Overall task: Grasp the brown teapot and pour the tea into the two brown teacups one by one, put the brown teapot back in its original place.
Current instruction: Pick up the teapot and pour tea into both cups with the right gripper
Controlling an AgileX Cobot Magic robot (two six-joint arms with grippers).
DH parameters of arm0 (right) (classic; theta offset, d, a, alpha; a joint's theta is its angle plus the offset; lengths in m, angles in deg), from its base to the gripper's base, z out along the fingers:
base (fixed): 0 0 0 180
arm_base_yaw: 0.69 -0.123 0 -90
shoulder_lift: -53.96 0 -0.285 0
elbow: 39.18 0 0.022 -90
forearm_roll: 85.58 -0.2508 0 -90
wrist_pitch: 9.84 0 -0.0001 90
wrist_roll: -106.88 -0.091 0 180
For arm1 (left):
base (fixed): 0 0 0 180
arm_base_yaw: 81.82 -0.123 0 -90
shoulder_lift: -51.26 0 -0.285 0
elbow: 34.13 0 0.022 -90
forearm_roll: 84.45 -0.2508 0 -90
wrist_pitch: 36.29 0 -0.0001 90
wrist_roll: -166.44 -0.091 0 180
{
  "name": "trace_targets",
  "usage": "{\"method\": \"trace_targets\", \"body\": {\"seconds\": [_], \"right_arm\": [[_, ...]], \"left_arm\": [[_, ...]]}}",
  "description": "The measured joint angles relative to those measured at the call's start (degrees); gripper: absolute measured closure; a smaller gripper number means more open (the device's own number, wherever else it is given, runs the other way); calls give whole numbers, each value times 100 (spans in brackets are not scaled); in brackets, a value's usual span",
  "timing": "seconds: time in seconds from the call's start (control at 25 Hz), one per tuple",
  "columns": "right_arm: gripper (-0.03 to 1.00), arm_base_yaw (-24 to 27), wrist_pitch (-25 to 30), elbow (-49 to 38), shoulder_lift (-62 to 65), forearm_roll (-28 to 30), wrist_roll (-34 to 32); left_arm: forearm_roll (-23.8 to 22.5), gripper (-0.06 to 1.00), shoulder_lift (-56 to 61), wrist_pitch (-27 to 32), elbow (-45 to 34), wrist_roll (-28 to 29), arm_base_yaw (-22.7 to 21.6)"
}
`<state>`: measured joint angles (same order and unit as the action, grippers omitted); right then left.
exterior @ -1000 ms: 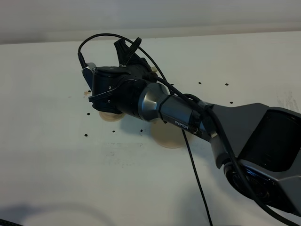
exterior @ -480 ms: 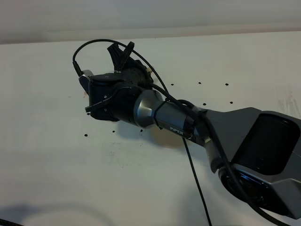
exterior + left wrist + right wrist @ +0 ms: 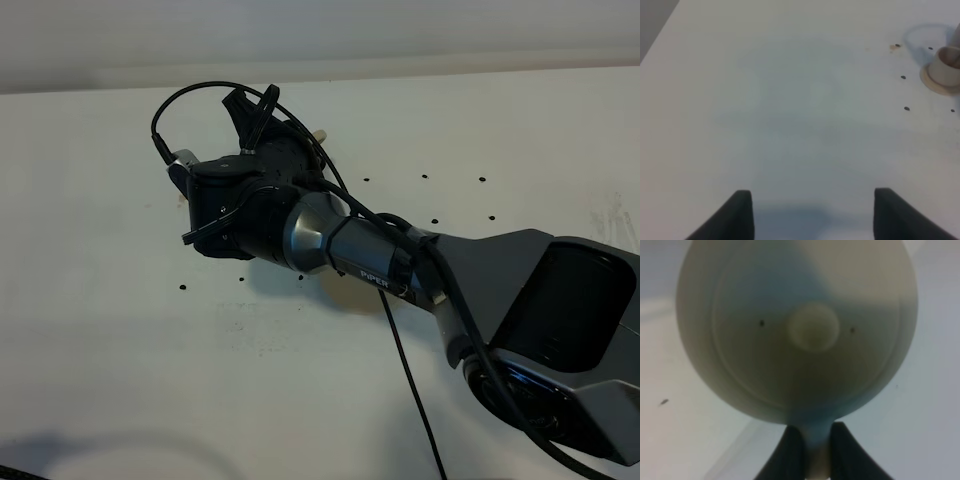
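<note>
Left of centre: right gripper [image 3: 814,440] clamped on brown teapot [image 3: 810,330] handle. Step: pouring approach. Next: tilt spout over teacup [image 3: 944,65].

Right arm [image 3: 380,262] lies across the white table [image 3: 120,330], from the near right corner to left of centre, toward the back. In front of my right gripper [image 3: 813,446] is the squat round beige-tan ceramic teapot [image 3: 797,335], its straight handle pinched between the two fingers and its lid knob on top. From the high camera the wrist hides nearly all of it. On the left wrist camera, the left gripper [image 3: 812,212] hangs over the table with fingers spread. A small beige-tan ceramic teacup [image 3: 942,67] stands on its small round saucer [image 3: 939,88], well apart from those fingers.
</note>
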<state>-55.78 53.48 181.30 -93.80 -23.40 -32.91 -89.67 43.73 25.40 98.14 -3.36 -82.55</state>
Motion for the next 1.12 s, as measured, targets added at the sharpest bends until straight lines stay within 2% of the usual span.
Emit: {"method": "trace_targets", "body": {"seconds": [1.12], "right_arm": [[87, 0, -256, 0, -51, 571, 531]], "left_arm": [[0, 45, 0, 0, 0, 0, 0]]}}
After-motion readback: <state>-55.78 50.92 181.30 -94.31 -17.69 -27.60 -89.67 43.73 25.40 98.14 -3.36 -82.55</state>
